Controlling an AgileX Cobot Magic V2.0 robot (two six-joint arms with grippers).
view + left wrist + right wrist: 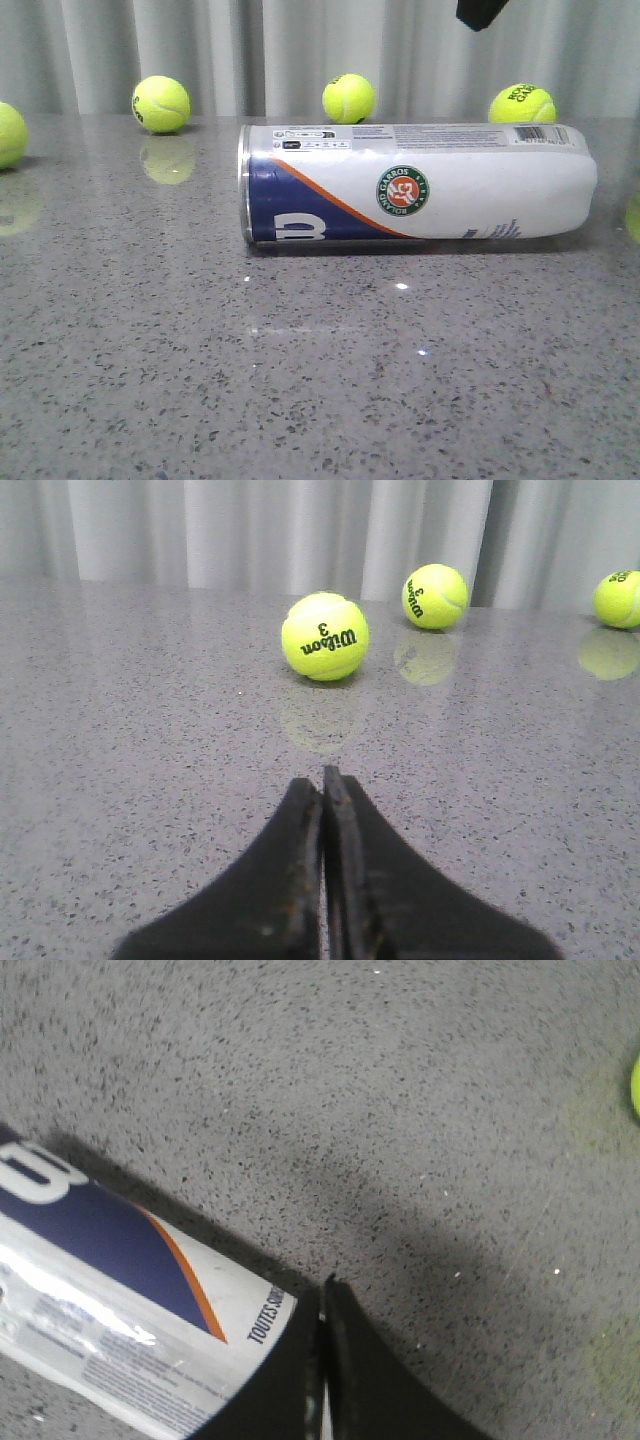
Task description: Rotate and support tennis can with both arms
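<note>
The tennis can (415, 183) lies on its side on the grey speckled table (300, 380), navy end with the W logo to the left, rounded white end to the right, the round badge facing me. My right gripper (482, 12) shows only as a black tip at the top of the front view, above the can. In the right wrist view it (323, 1288) is shut and empty, over the can (120, 1290). My left gripper (323, 777) is shut and empty, low over bare table, facing tennis balls; it does not show in the front view.
Tennis balls sit along the back by the grey curtain: one (161, 103), another (349, 98), a third (522, 104), and one at the far left edge (8, 133). In the left wrist view a Wilson 3 ball (325, 636) lies ahead, two more (435, 596) (618, 598) beyond.
</note>
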